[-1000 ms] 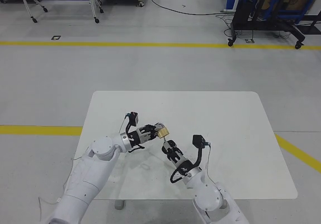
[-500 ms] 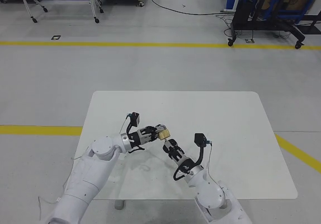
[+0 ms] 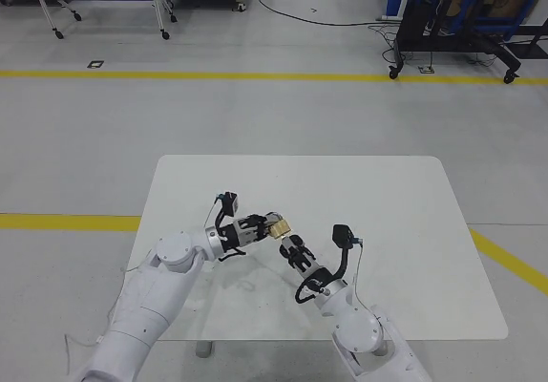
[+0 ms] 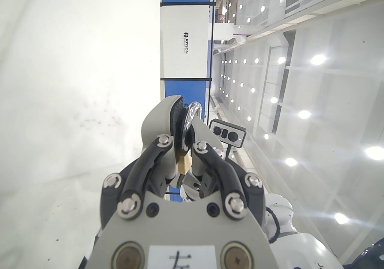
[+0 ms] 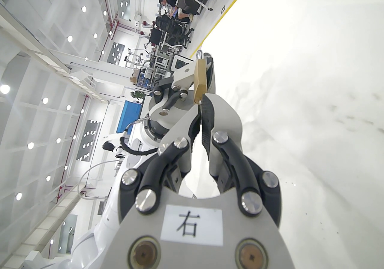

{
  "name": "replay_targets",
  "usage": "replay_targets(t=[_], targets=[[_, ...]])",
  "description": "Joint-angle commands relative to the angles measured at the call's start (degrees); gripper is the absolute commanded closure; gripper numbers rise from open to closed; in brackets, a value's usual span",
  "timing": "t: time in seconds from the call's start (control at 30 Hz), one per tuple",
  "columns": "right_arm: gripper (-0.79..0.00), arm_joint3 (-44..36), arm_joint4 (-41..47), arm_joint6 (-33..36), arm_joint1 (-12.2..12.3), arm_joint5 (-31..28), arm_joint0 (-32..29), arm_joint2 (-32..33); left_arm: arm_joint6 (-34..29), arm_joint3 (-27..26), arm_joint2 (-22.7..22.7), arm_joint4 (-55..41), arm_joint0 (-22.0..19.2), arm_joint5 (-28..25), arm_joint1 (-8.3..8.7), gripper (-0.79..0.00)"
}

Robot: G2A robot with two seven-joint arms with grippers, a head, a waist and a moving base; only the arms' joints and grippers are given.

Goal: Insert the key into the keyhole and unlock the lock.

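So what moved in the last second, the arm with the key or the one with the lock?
The right gripper, shut on the key, edged slightly closer to the lock. Its tip now sits at the lock's keyhole end. Whether the key has entered cannot be told. The left gripper also moved slightly, keeping the lock clamped above the table.

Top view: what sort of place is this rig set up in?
Likely an industrial hall or robotics lab: yellow lines on a wide grey floor, a wheeled black equipment frame, and one white table.
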Motion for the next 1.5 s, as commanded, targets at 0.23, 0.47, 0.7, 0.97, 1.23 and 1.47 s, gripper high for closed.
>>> replay_targets(t=[0.23, 0.47, 0.7, 0.97, 1.23, 1.47], targets=[[-0.785, -0.01, -0.01, 0.02, 0.0, -0.01, 0.0, 0.01, 5.55, 0.72, -0.02, -3.37, -0.4, 3.09, -0.58, 0.0], [-0.785, -0.01, -0.01, 0.02, 0.0, -0.01, 0.0, 0.01, 4.35, 1.76, -0.21, -7.96, -0.98, 3.48, -1.05, 0.0], [-0.785, 0.47, 13.76, 8.53, 0.38, -4.51, 0.23, 3.46, -1.53, 3.13, -1.56, -13.12, -1.01, 1.26, -1.06, 0.0], [-0.526, 4.27, 24.38, 21.39, 1.28, -5.9, 2.74, 6.41, -4.51, 3.81, -1.95, -14.8, -1.04, -0.57, -1.09, 0.0], [-0.28, 9.08, 31.75, 25.79, 1.24, -8.36, 6.29, 4.74, -5.96, 4.3, -1.98, -15.12, -1.28, -0.89, -1.09, 0.0], [-0.271, 11.55, 41.45, 32.21, 1.6, -12.36, 7.37, 6.15, -6.55, 4.57, -1.94, -15.2, -1.42, -1.34, -1.11, 0.0]])
